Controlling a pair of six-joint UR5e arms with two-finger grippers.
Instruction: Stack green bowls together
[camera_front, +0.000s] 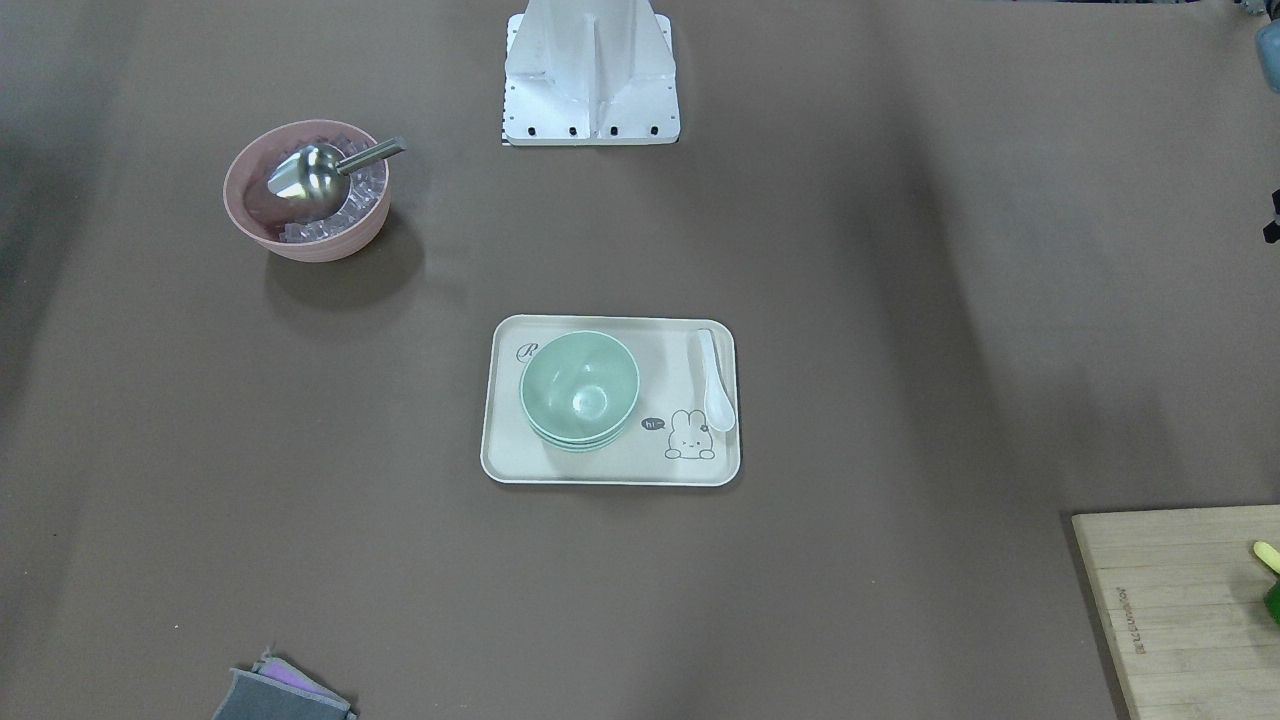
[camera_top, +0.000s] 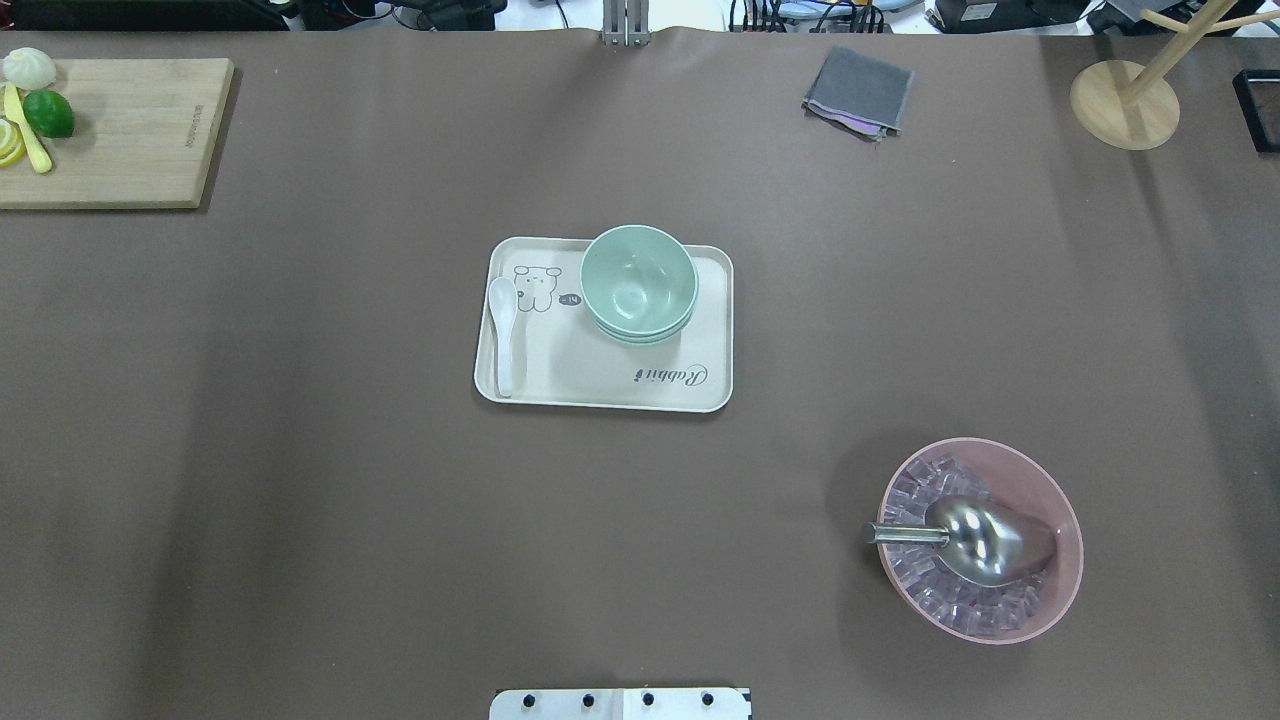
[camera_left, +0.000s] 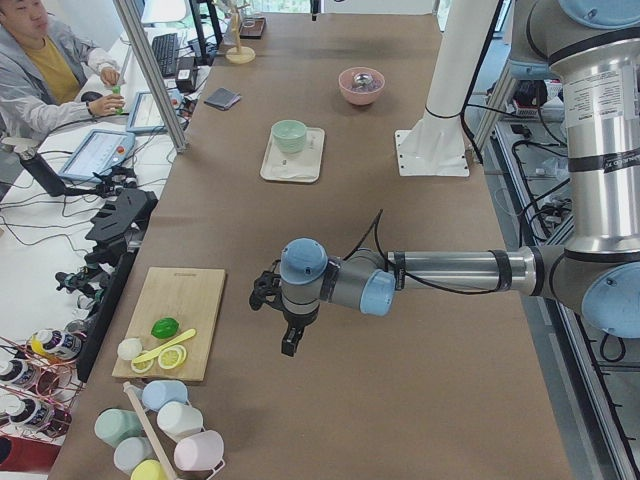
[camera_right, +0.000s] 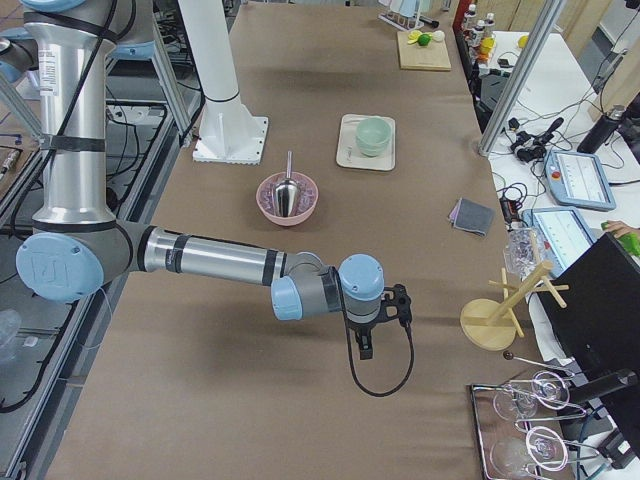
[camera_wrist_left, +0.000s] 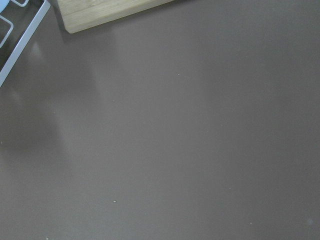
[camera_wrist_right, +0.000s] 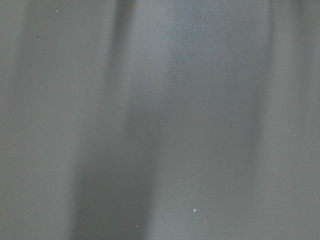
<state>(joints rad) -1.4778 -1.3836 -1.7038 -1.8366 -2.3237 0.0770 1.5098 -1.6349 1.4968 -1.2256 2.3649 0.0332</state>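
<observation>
The green bowls (camera_top: 638, 280) sit nested in one stack on the cream tray (camera_top: 600, 385), toward its far side; the stack also shows in the front-facing view (camera_front: 580, 388). Rims of the lower bowls show under the top one. My left gripper (camera_left: 290, 345) hangs over bare table near the cutting board, far from the tray. My right gripper (camera_right: 365, 350) hangs over bare table beyond the pink bowl, also far from the tray. Both show only in the side views, so I cannot tell if they are open or shut. The wrist views show mostly table.
A white spoon (camera_top: 503, 330) lies on the tray's left side. A pink bowl (camera_top: 1060, 590) with ice and a metal scoop (camera_top: 985, 540) stands near right. A cutting board (camera_top: 130, 130) with fruit, a grey cloth (camera_top: 860, 90) and a wooden stand (camera_top: 1125, 100) are at the far edge.
</observation>
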